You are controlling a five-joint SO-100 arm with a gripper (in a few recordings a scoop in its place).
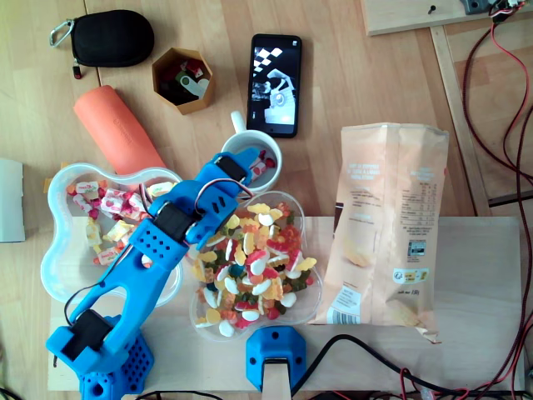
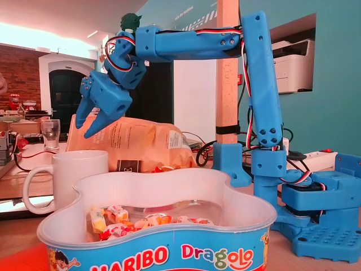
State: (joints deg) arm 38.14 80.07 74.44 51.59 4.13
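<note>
My blue gripper [image 1: 252, 169] hangs over the white mug [image 1: 272, 147], fingers pointing down into its mouth. In the fixed view the gripper [image 2: 86, 130] is a short way above the mug [image 2: 79, 175], its two fingers slightly apart with nothing visible between them. A red-and-white wrapped sweet [image 1: 265, 163] lies inside the mug. In front of the mug stands a clear bowl [image 1: 194, 310] full of mixed gummies. To its left is a white Haribo tub [image 1: 53, 250] [image 2: 158, 248] with wrapped sweets.
A paper snack bag [image 1: 387, 225] [image 2: 141, 141] lies right of the bowl. Behind the mug are a phone [image 1: 276, 72], a hexagonal box [image 1: 182, 80], an orange roll [image 1: 117, 129] and a black pouch [image 1: 112, 37]. Cables run along the right edge.
</note>
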